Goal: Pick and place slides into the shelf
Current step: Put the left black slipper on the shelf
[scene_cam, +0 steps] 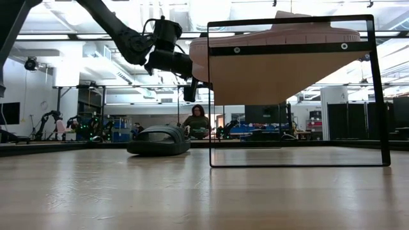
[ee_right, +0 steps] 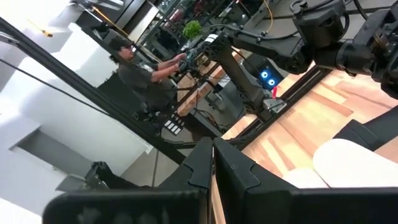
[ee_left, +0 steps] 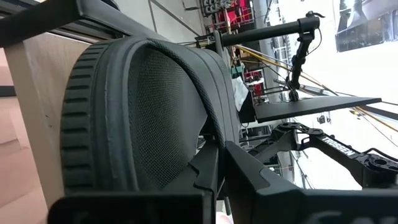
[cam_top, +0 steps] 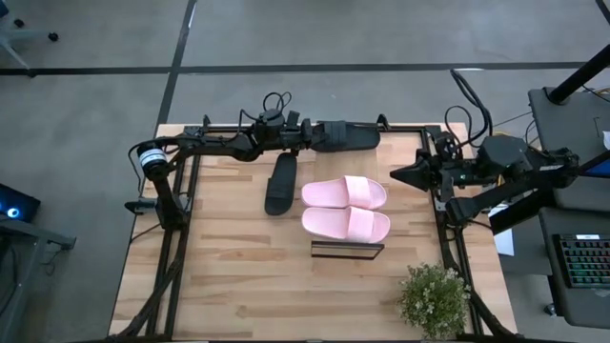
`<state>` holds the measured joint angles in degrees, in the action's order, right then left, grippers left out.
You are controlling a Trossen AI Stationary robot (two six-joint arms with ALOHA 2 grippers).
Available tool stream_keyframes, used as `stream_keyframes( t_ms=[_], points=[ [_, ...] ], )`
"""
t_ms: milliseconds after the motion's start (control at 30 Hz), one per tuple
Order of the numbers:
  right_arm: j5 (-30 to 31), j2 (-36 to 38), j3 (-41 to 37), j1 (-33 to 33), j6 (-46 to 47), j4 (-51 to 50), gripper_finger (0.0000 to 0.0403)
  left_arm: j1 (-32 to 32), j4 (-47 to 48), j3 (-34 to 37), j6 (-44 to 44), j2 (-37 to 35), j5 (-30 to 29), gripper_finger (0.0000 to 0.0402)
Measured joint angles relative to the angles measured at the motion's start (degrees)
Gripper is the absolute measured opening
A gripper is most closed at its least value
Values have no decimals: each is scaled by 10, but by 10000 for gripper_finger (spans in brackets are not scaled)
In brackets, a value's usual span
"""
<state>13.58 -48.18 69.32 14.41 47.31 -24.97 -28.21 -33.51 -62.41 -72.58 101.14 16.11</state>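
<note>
My left gripper (cam_top: 313, 135) reaches over the table's far edge and is shut on a black slide (cam_top: 351, 136), which fills the left wrist view (ee_left: 137, 106). The second black slide (cam_top: 281, 183) rests sole down on the table (scene_cam: 160, 140). Two pale pink slides (cam_top: 345, 192) (cam_top: 348, 225) lie side by side on the shelf (scene_cam: 287, 48), whose black frame shows near them (cam_top: 348, 251). My right gripper (cam_top: 394, 176) hovers shut to the right of the pink slides, touching nothing (ee_right: 212, 165). My left gripper holds the black slide by the edge of its broad strap (ee_left: 214, 134), pinched between the two fingers, one on the mesh-lined inner side and one outside. The fingers come roughly level from the table's left. The slide rests on the shelf's far end, lying along the table's far edge.
A potted plant (cam_top: 434, 297) stands at the table's near right corner. The arms' black frames run along the left and right edges. A person (scene_cam: 197, 120) sits in the room beyond the table. Bare wood lies on the near left (cam_top: 219, 276).
</note>
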Motion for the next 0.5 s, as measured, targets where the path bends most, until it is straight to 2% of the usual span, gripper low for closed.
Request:
stream_keyframes(
  t_ms=[267, 500],
  points=[
    [0, 0, 0, 0, 0, 0, 9, -2, 0, 0, 0, 0, -1, 1],
    [0, 0, 0, 0, 0, 0, 9, -3, 2, 0, -1, 0, -16, 30]
  ],
)
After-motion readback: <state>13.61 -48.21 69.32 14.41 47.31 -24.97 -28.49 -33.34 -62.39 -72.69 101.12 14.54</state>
